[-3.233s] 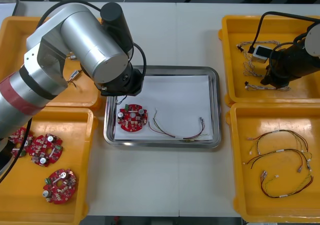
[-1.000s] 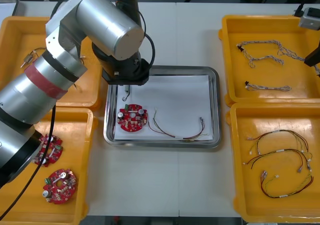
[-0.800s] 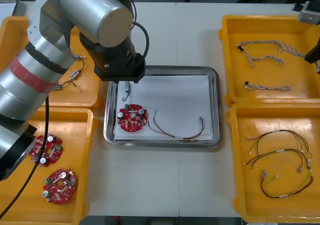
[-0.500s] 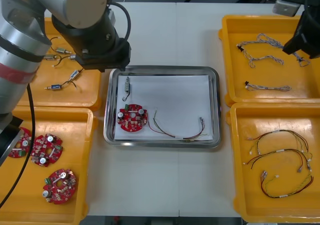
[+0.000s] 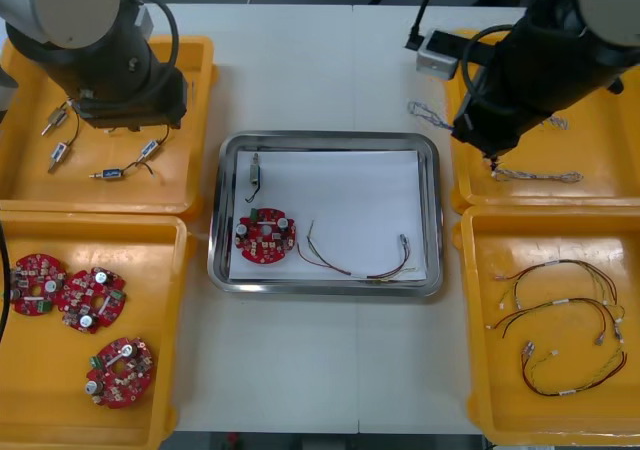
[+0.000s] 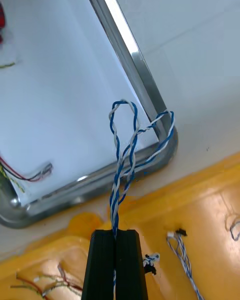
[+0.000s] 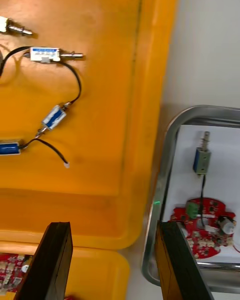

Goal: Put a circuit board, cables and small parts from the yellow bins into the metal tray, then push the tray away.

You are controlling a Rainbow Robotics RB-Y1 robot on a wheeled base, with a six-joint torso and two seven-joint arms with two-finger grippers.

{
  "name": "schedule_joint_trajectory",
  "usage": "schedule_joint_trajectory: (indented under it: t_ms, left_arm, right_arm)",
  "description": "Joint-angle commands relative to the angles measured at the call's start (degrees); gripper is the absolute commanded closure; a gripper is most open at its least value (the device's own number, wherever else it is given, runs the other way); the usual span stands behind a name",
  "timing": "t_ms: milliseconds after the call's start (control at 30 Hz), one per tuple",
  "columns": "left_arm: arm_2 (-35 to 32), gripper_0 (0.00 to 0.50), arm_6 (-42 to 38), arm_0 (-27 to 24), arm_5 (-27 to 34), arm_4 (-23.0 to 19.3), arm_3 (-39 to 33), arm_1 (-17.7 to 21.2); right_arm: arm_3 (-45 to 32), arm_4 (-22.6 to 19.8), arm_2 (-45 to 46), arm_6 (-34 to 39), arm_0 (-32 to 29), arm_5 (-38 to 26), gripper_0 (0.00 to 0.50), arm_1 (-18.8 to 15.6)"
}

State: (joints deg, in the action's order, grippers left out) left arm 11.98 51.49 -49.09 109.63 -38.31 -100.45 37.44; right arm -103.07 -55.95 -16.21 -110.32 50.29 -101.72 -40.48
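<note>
Bright, even overhead light casts soft shadows and glares off the metal tray (image 6: 125, 35).

Cable (image 6: 124, 145) end hidden inside right gripper (image 6: 115, 232), 2 bins (image 5: 610, 160) part-covered

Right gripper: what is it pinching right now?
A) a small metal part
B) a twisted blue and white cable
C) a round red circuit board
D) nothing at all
B: in the right wrist view the right gripper is shut on a twisted blue and white cable that loops out beyond its fingers over the metal tray's corner. The left gripper hangs open above a yellow bin.
</note>
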Motion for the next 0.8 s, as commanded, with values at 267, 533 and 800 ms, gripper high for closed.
schedule_joint_trajectory:
  t_ms: [267,533,800]
  left_arm:
    - [-9.43,0.028,2.83,6.64,0.37,6.67,-0.36,3.25]
    - [-11.71,0.046,1.16,9.19,0.37,8.43,0.34,4.04]
    - [-12.68,0.047,-1.92,9.28,0.24,12.74,6.49,4.31]
  right_arm:
    - [-0.38,5.42,-13.67,3.97,2.00,11.63,0.500,4.27]
    - [3.58,6.82,-19.30,3.71,4.02,14.01,0.500,6.82]
    - [10.17,8.67,-23.43,2.74,5.52,19.72,0.500,9.19]
